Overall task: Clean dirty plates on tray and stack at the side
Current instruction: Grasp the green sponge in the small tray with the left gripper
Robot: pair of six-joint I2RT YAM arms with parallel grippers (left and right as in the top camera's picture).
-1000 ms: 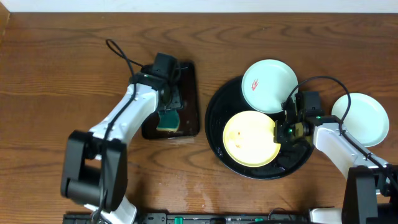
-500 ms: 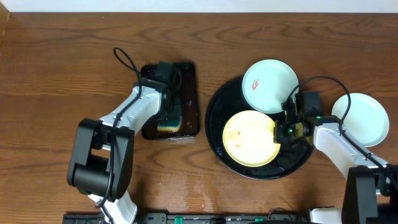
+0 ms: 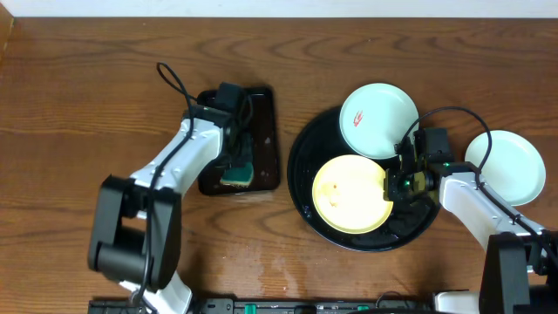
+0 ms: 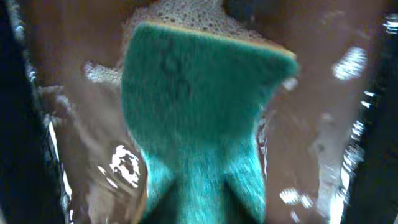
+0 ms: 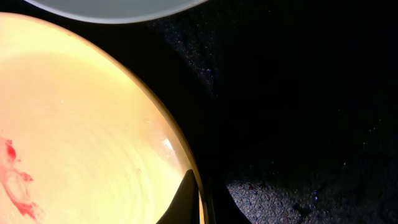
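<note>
From my remote station: the glossy black round tray [image 3: 302,166] sits on the wood-grain desk [image 3: 87,87], right of centre and close to the front edge. It holds two shallow round plates. The yellow plate [image 3: 350,194] lies flat in it, and a mint plate [image 3: 378,119] with a small red smear overhangs the far rim. A second mint plate [image 3: 510,166] rests on bare wood by the right edge.

The right gripper [image 3: 394,185] is at the yellow plate's right rim. My right wrist view shows one dark finger [image 5: 181,200] lying inside that rim, a red smear [image 5: 12,180] on the smooth yellow surface, and speckled wet black tray beyond. The other finger is faint against the black, but the jaws are clamped.

Left of centre, the small tray [image 3: 266,139] holds a sponge [image 3: 236,173]. The left gripper [image 3: 234,155] pinches it. Only the left wrist view shows the coarse teal face [image 4: 199,106] squeezed narrow at the grip, foam [image 4: 186,12] at its far edge, and a wet tray floor.
</note>
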